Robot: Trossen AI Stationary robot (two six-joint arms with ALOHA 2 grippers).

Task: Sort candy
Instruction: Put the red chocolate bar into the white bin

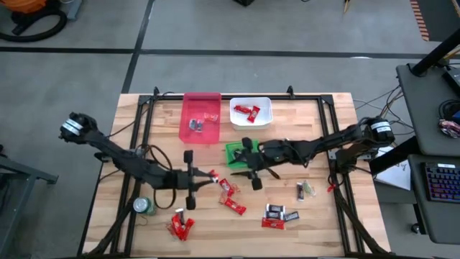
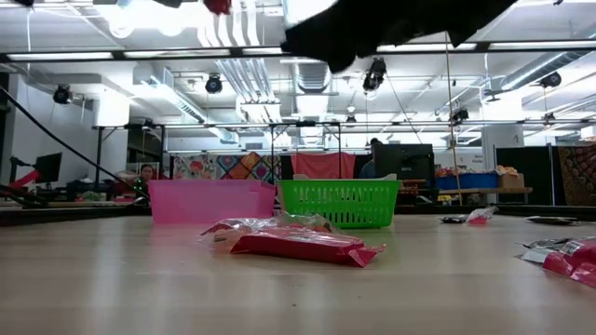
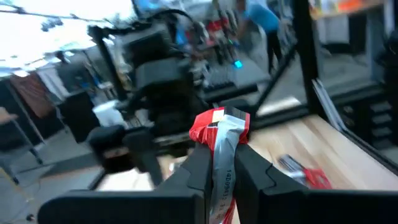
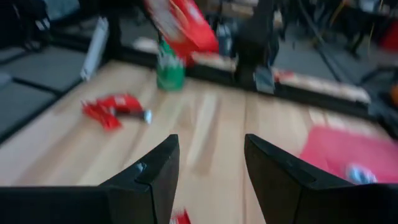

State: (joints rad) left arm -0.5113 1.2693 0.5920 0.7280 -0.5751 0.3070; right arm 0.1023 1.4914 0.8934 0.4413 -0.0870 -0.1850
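My left gripper (image 1: 205,176) is shut on a red-and-silver wrapped candy (image 3: 219,134) over the table's middle. The candy also shows in the right wrist view (image 4: 186,25). My right gripper (image 1: 241,171) is open and empty (image 4: 208,168). It hovers just to the right of the left gripper and faces it. Loose red candies (image 1: 233,206) and dark-and-silver candies (image 1: 291,214) lie flat on the wood near the front. A pink bin (image 1: 201,115) and a white bin (image 1: 250,111), each with a few candies in it, stand at the back. A green bin (image 1: 233,152) stands partly under my right arm. My left gripper pinches the candy between its two fingers (image 3: 198,168). The wrapper's red end (image 3: 214,121) sticks out past the fingertips. The fingers lie about level and point toward the table's right edge. The candy is lifted clear of the table.
A green round can (image 1: 144,207) stands near the front left corner. More red candies (image 1: 181,225) lie by it, and others lie at the right (image 1: 302,189). In the low view, candies (image 2: 298,244) lie in front of the pink bin (image 2: 209,200) and the green bin (image 2: 340,202).
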